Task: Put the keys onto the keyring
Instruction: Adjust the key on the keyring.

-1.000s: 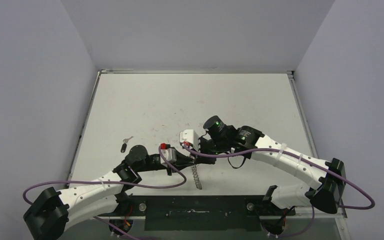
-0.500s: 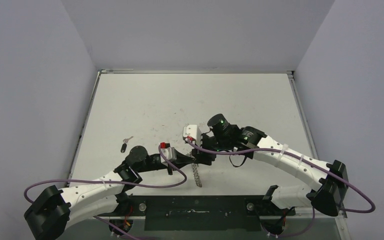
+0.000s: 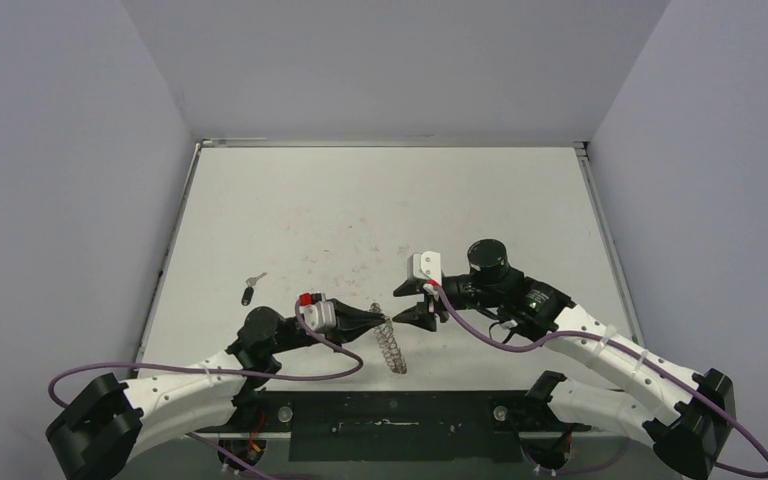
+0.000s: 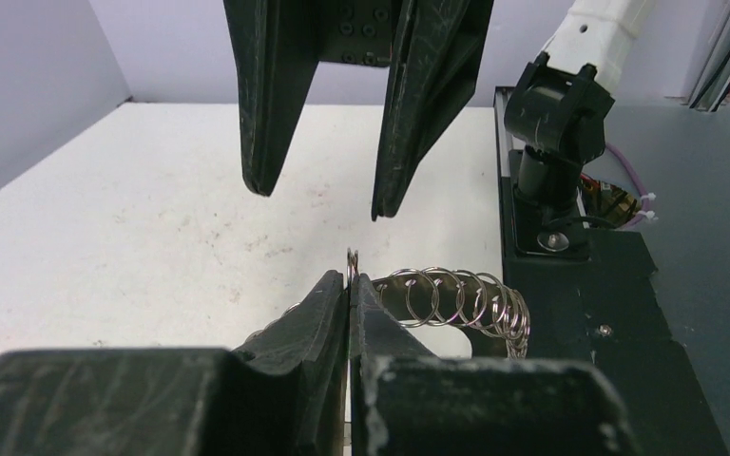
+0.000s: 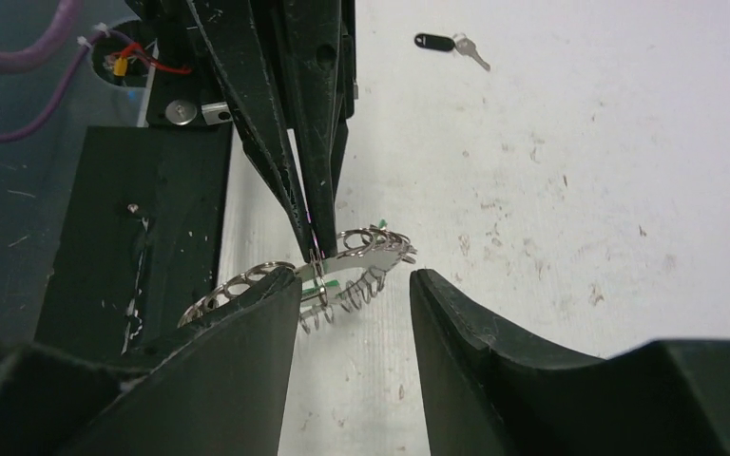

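Near the middle of the near edge of the desk, the top view showed the left arm's fingers pinched shut on the rim of the keyring, which trailed edge-on toward that edge. The right arm's fingers were partly spread just beside it, holding nothing. Toward the left edge lay the black fob and the silver key, close together.

In the left wrist view, the ring's rim was clamped between the closed tips, with the right fingers parted above it.

In the right wrist view, the ring showed beyond the gap between the spread fingers; contact could not be told. Small green slivers showed against it.
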Robot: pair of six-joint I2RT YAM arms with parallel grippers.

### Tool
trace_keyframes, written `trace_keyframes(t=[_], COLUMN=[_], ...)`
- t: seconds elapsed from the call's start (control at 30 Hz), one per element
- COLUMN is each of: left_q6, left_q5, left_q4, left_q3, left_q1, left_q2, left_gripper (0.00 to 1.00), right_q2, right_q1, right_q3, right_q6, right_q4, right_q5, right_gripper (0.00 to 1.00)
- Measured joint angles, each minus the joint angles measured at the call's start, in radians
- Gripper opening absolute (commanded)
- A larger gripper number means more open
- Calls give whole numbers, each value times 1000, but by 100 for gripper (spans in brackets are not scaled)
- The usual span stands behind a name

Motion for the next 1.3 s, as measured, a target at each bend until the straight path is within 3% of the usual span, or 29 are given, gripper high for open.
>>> trace_keyframes(t=[0.5,0.57,0.7,0.97,1.13,1.3], left_q6=[-20,-20,-20,-19,-8,24], left_q5=[-2,-2,-9,-24,-28,-42], left_q4=[95,95,95,77,33,-93], left_q3=[-16,-16,-16,-24,-24,-8], left_q1=[-5,-5,-5,-5,-6,-6], left_q2=[-47,-47,-47,-58,-100,-208], left_gripper=[0,0,0,0,21,40], right_q2=[32,38,40,55,59,123], right_q1=[1,2,8,13,16,16], right_q3=[-53,-57,-62,-61,-32,74], right_q6=[18,23,30,20,11,0], right_q4=[193,206,217,202,131,-59], right_q5=[-122,-128,-138,-140,-134,-75], right_gripper=[38,30,0,0,0,0])
